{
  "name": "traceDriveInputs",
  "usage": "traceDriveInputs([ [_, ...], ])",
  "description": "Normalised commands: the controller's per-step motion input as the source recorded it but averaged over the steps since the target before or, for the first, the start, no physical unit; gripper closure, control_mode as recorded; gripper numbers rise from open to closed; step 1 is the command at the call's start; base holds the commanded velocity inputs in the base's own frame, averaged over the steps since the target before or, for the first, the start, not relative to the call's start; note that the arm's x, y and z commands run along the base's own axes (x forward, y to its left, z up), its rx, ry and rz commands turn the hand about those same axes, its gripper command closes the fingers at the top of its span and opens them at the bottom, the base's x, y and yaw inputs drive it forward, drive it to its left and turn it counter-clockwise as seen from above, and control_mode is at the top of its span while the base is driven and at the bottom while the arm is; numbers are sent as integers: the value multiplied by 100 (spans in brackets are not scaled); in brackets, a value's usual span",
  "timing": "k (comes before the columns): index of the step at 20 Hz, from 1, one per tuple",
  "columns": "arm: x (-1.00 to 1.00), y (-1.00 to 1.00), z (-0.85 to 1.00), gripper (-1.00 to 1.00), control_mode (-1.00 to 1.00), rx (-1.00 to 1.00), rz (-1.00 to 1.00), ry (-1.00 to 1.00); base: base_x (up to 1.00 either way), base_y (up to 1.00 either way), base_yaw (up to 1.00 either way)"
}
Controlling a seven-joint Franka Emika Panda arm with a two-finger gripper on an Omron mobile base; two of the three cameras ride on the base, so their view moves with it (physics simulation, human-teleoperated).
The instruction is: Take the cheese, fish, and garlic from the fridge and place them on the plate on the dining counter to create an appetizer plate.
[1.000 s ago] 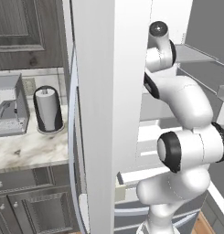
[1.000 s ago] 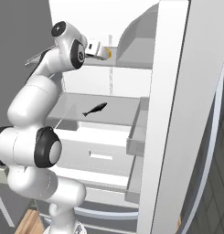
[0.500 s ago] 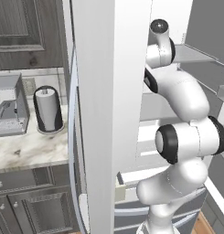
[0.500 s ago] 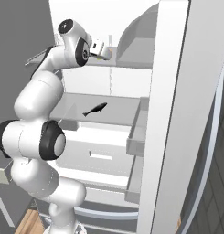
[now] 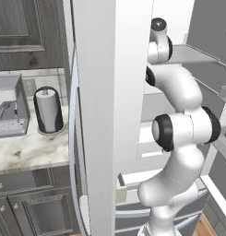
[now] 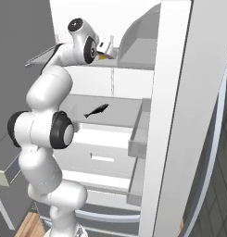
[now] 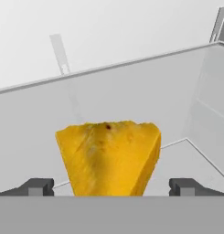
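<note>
We find no legible text, label, brand, number or sign on any surface inspected, neither on the fridge [image 6: 179, 115] walls and shelves, nor on the cheese [image 7: 109, 157], nor on the appliance [image 5: 8, 113] and the paper towel roll on the wall counter [image 5: 26, 154].

White glossy arm [image 6: 45, 97], rounded segments; black joint rings; small dark square-tipped fingers [image 7: 38, 186].
</note>
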Motion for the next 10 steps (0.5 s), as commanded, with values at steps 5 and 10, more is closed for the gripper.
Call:
traceDriveInputs([
  [5,49,0,0,-100,-100,0,0,4,0,0,0],
  [10,29,0,-5,-100,-100,0,0,6,0,0,0],
])
